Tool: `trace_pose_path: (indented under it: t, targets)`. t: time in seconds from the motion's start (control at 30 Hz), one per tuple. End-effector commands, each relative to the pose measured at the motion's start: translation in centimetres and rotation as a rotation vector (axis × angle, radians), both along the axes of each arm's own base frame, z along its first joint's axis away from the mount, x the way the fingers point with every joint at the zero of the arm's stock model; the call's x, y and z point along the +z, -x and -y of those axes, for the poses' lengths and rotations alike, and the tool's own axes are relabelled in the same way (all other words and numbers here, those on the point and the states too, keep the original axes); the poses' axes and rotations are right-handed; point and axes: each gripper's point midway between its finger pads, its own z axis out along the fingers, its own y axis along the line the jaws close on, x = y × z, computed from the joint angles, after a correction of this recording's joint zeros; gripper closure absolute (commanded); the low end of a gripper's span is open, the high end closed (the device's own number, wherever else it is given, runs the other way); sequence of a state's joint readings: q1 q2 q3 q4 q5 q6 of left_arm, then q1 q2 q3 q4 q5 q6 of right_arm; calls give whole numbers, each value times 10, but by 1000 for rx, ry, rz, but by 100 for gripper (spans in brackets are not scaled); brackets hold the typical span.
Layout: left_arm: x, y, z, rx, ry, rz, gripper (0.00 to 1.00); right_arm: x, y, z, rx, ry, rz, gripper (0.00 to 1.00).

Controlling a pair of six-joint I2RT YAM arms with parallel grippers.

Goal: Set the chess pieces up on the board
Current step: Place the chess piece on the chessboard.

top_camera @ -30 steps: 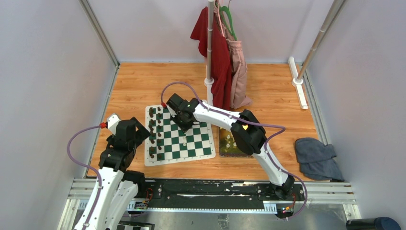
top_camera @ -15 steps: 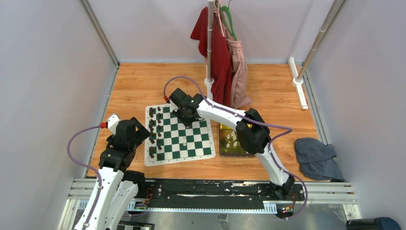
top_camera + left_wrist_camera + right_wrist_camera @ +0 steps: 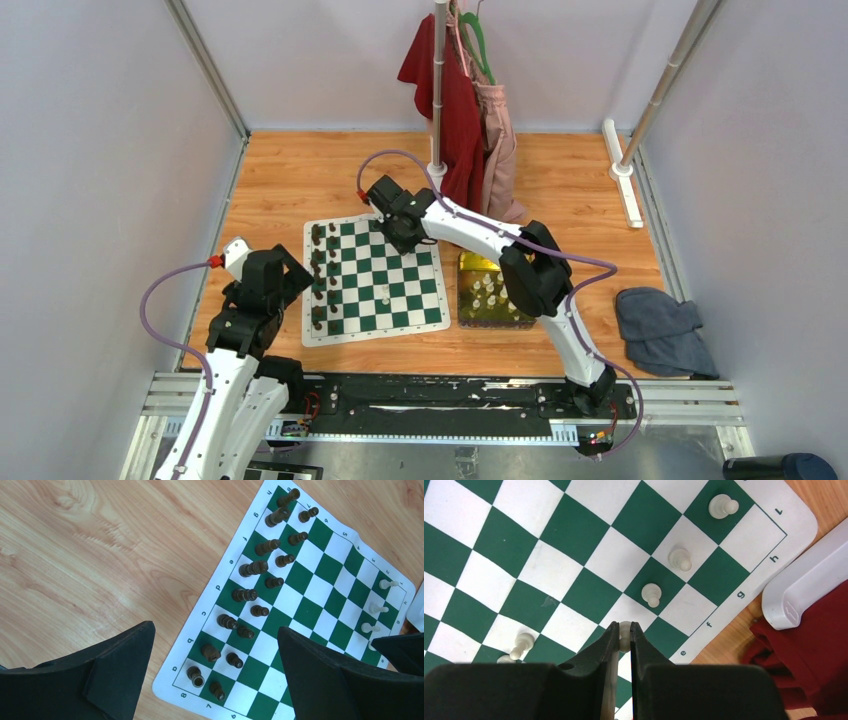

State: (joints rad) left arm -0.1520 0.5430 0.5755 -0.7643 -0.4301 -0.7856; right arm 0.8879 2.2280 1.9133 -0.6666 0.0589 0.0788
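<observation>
While the left gripper (image 3: 215, 630) hangs with its fingers spread wide over the wooden tabletop (image 3: 90, 555) off the board's 9 o'clock edge, the right gripper (image 3: 624, 626) is pinching 1 cream-white piece (image 3: 624, 634) between its fingertips. From the top camera this gripper sits over the board (image 3: 395, 290) near its 1 o'clock corner. Whether the held piece touches the mat cannot be told.

In the right wrist view, 3 cream-white pawns (image 3: 680, 558) stand in a diagonal line running toward 1 o'clock from the held piece, each on its own square. 2 more stand at 8 o'clock of the fingertips. Dark brown chessmen (image 3: 250, 595) fill 2 rows along the board's 9 o'clock edge. At its 3 o'clock edge, just beside it, lies a yellow-green tray (image 3: 470, 262) with more cream-white pieces (image 3: 484, 296) in it. A red garment (image 3: 455, 110) hangs beyond the board at 12 o'clock, and a grey cloth (image 3: 662, 330) lies well apart at 3 o'clock.
</observation>
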Motion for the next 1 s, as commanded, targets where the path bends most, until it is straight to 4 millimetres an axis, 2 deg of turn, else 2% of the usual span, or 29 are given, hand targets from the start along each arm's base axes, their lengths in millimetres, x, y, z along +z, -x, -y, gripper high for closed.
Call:
trace_pose_path:
  t: [0.0, 0.33, 0.97]
  targets:
    - [-3, 0, -4, 19, -11, -3, 0, -3, -2, 15, -37, 36, 2, 100]
    - [-3, 0, -4, 18, -13, -8, 0, -21, -1, 18, -46, 47, -28, 100]
    - [-4, 0, -3, 13, -12, -11, 0, -34, 3, 17, -48, 40, -62, 100]
